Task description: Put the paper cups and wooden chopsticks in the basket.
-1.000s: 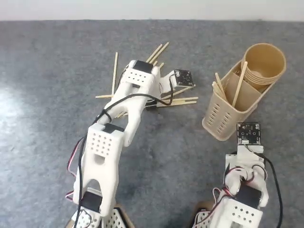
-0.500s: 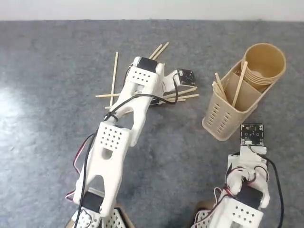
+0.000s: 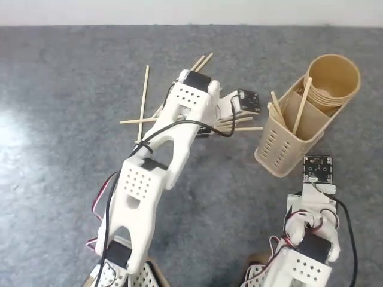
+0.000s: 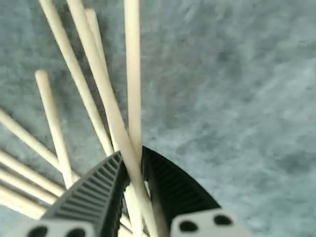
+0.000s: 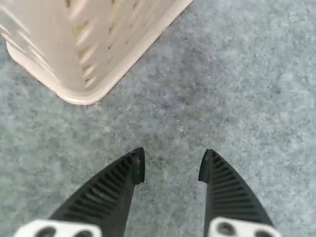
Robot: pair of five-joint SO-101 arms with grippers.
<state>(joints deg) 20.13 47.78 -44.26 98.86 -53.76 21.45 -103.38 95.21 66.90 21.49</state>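
You're looking at a tan slotted basket (image 3: 281, 146) standing upright, with nested cups (image 3: 333, 78) sitting in its compartment farther from the arms and a few chopsticks (image 3: 302, 104) leaning in the nearer one. Loose chopsticks (image 3: 143, 98) are lying scattered on the table (image 3: 60, 179) beside it (pale wood, crossing one another), and two of them (image 4: 98, 84) are being pinched between the left gripper's (image 4: 132, 158) jaws.
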